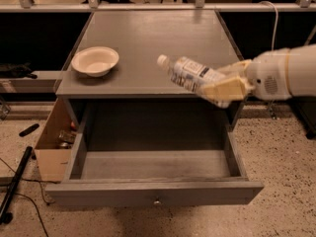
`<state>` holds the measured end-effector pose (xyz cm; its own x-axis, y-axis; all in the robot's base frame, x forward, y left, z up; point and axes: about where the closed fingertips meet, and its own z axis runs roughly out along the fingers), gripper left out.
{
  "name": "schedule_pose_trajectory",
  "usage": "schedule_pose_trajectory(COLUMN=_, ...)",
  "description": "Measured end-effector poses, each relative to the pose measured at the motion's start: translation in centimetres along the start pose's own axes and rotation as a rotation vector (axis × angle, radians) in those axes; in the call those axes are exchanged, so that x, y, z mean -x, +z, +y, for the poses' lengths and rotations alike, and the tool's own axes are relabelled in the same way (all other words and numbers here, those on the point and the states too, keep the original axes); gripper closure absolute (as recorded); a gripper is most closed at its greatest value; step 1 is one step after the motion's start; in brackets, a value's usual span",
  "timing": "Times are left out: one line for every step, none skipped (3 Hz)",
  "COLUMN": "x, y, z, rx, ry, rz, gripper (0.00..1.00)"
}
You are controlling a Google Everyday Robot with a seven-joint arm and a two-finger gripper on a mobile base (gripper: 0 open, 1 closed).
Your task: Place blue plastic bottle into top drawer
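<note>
The blue plastic bottle [190, 74] with its white cap pointing left is held in the air above the front right part of the grey tabletop. My gripper [224, 85], with cream fingers, is shut on the bottle's right end and comes in from the right on a white arm. The top drawer [157, 171] is pulled open below the tabletop, empty inside, with its small round knob at the front centre. The bottle is above the drawer's back right edge.
A cream round bowl [95, 60] sits on the left of the tabletop [148, 33]. An open cardboard box [54, 142] with small items stands on the floor left of the drawer. Black cables and a dark rod [15, 184] lie on the speckled floor at lower left.
</note>
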<state>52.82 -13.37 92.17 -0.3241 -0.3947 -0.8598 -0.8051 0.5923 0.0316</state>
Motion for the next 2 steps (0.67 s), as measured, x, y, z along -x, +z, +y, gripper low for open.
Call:
schedule_pose_trajectory(x=-4.5, y=-3.3, z=2.9, rx=-0.009, ry=0.072, rz=0.004, gripper=1.0)
schedule_pose_trajectory(x=-7.8, y=-3.7, z=3.8, rx=0.009, ry=0.093, rz=0.031, gripper=1.0)
